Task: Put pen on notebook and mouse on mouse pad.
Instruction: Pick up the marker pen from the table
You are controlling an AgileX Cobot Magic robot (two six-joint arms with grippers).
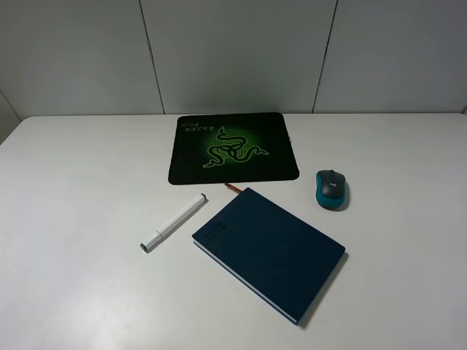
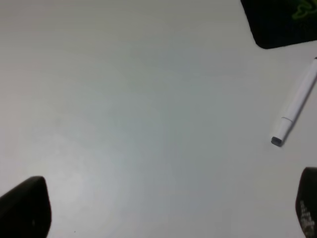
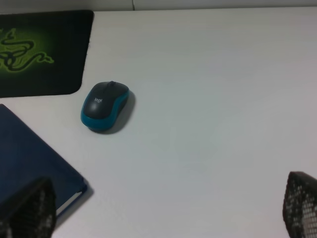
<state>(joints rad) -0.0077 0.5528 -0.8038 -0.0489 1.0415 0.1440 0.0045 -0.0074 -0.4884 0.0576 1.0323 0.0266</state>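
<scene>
closest to the high camera lies the notebook (image 1: 268, 251), closed and flat on the white table (image 1: 66, 168), turned so that one corner points toward the camera; its navy cover faces up, pale page edges show along its near side, and a reddish-brown ribbon bookmark (image 1: 233, 188) pokes out at its far corner. left of the notebook in that view, near it but apart, the pen (image 1: 174, 222) lies flat on the table, set aslant, with its dark tip at the end nearer the camera and its other end toward the notebook's far corner. beyond the notebook the mouse pad (image 1: 233, 148) lies flat with its green snake emblem up, its near edge just past the bookmark. right of the notebook's far corner, and apart from it, the mouse (image 1: 332, 188) sits on bare table with its grey top up, just off the mouse pad's near right corner and not touching it. behind the mouse pad stands a grey panelled wall (image 1: 233, 51). the left gripper (image 2: 166, 208) shows in its wrist view only as two dark fingertips (image 2: 25, 210) set far apart, so its claw is spread wide over bare table, with the pen ahead of it and off to one side, well clear of the notebook. the right gripper (image 3: 163, 208) is likewise spread wide, hanging over the table just beside the notebook's edge, with the mouse ahead of it and untouched
</scene>
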